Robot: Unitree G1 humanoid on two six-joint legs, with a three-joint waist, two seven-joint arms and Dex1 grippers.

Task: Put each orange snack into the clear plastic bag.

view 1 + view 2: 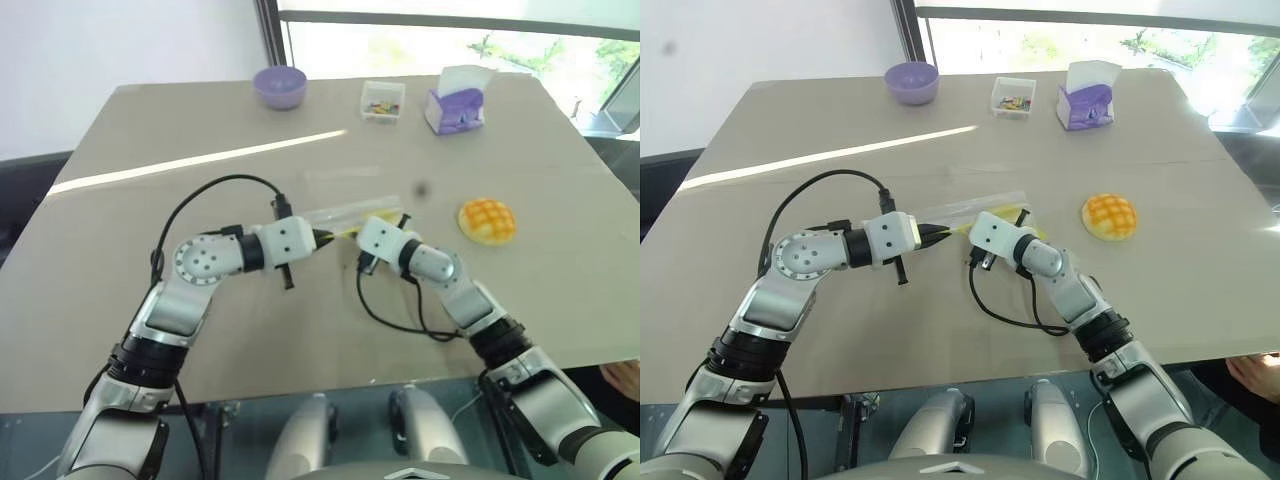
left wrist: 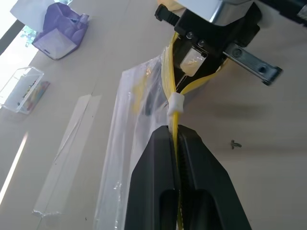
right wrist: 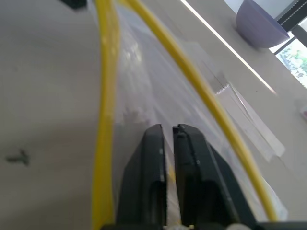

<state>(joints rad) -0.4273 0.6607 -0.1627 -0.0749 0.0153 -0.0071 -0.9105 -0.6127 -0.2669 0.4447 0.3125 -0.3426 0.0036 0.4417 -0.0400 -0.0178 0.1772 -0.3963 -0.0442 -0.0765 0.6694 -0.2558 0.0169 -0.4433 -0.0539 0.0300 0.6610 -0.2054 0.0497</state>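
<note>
- Yellow zip strip is what both pairs of fingers are working at: the left gripper (image 2: pixel 175 143) has its black fingers pinched shut on the strip, which runs up between them to a small white slider.
- The right gripper (image 3: pixel 168 132) shows its two fingers nearly together, a narrow gap between them, their tips lying on the clear film between the two parted yellow lips. Whether they have actually caught the film I cannot tell.
- From where I stand, the clear plastic bag (image 1: pixel 975 212) lies flat on the tabletop (image 1: pixel 840 330) between the two grippers, its mouth beginning to part at the end near the right one.
- The orange snack (image 1: pixel 487 219) sits on the tabletop off to the robot's right, well apart from the bag and from both grippers, untouched.
- My reading: the task is at an early stage. The bag is being opened, nothing is inside it, and the bun is yet to be picked up and put in.
- Both forearms reach inward over the tabletop, wrists angled toward each other and slightly downward, so the two grippers meet almost nose to nose at the bag's edge.
- Along the far edge stand a purple bowl (image 1: pixel 279 86), a small clear box (image 1: pixel 382 101) and a purple tissue box (image 1: pixel 455 103), none involved.
</note>
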